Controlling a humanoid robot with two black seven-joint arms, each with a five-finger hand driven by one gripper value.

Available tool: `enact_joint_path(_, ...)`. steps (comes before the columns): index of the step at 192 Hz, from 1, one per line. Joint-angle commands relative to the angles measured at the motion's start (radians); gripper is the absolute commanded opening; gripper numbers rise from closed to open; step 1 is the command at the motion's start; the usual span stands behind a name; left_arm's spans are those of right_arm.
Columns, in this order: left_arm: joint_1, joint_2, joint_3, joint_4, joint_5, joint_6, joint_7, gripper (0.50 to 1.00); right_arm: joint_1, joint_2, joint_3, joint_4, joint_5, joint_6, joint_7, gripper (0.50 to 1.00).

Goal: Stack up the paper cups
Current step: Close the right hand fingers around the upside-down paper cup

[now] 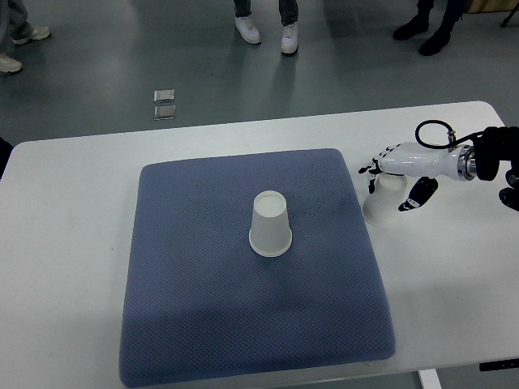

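We work with the right robot hand (395, 172), which reaches in from the right edge over the white desk (73, 243). It sits on top of a paper cup (383, 204) that stands mouth down on the desk, just off the right edge of the blue mat (203, 316). The fingers (371, 168) drape over the cup's upper part and the thumb (418, 195) hangs down its right side, though whether the hand is closed on the cup, and how firm any hold is, we cannot tell. The cup's rim looks to be on the desk. The left robot hand is not in view.

The second cup (270, 224) stands mouth down near the middle of the mat, well apart from the first.

For this step, we want a light squeeze: paper walls buckle easily, and a crushed cup will not slide over the other. We should lift straight up until the rim clears the mat's raised edge, then carry the cup left, keeping it upright and mouth down. Above the second cup, we line up the two axes before lowering, since a tilted approach could knock the free cup over on the soft mat.

People's shoes (266, 32) show on the floor beyond the desk; they play no part.
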Motion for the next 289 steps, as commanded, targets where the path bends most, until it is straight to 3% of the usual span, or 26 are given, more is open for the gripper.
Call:
enact_joint_path(1,0.000,0.000,0.000,0.000,0.000,0.000,0.000,1.000,0.000,0.003,-0.011,-0.011,-0.001,-0.009,0.001,0.905)
enact_joint_path(41,0.000,0.000,0.000,0.000,0.000,0.000,0.000,1.000,0.003,0.013,-0.077,-0.039,-0.005,-0.075,0.001,0.903)
enact_joint_path(110,0.000,0.000,0.000,0.000,0.000,0.000,0.000,1.000,-0.001,0.029,-0.084,-0.050,-0.010,-0.117,-0.004,0.903)
enact_joint_path(162,0.000,0.000,0.000,0.000,0.000,0.000,0.000,1.000,-0.010,0.043,-0.093,-0.074,-0.050,-0.144,-0.004,0.836)
enact_joint_path(217,0.000,0.000,0.000,0.000,0.000,0.000,0.000,1.000,-0.009,0.045,-0.093,-0.088,-0.070,-0.152,-0.005,0.832)
enact_joint_path(272,0.000,0.000,0.000,0.000,0.000,0.000,0.000,1.000,-0.009,0.049,-0.097,-0.088,-0.079,-0.149,-0.005,0.717)
enact_joint_path(289,0.000,0.000,0.000,0.000,0.000,0.000,0.000,1.000,-0.006,0.049,-0.113,-0.088,-0.079,-0.150,-0.005,0.654)
